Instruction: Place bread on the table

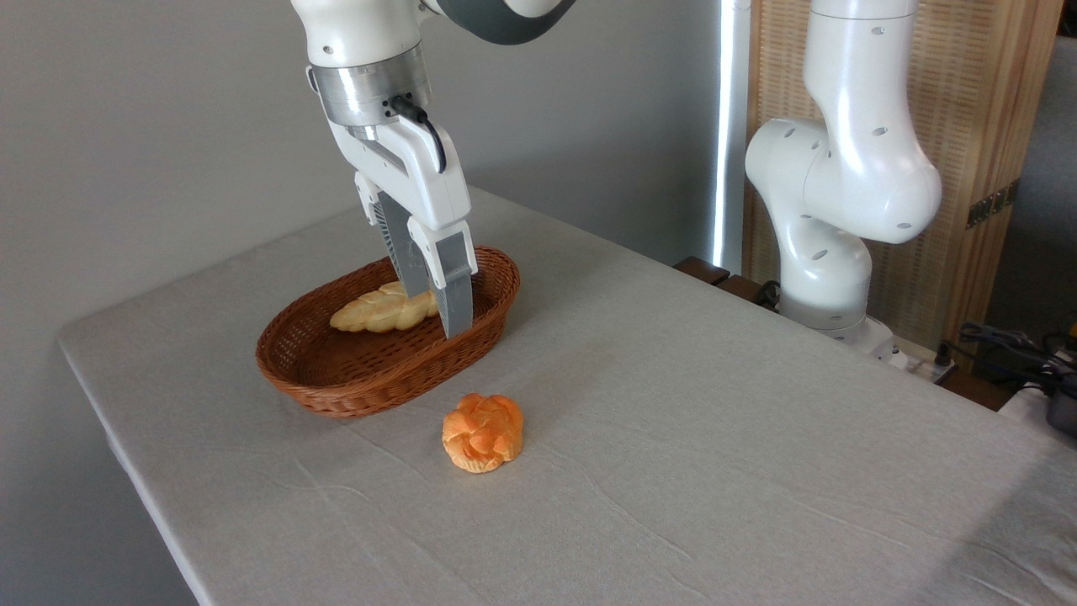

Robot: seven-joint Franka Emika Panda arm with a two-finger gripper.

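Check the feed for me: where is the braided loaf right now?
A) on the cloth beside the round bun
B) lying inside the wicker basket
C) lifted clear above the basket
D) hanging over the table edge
B: the braided loaf lies on the floor of the wicker basket, with the hand held above the basket near its right end; only the round bun sits on the table.

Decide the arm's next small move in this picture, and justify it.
Probably lower the tool to the braided bread, then close. The loaf lies in the wicker basket, not yet on the table, and the fingers sit above its right end.
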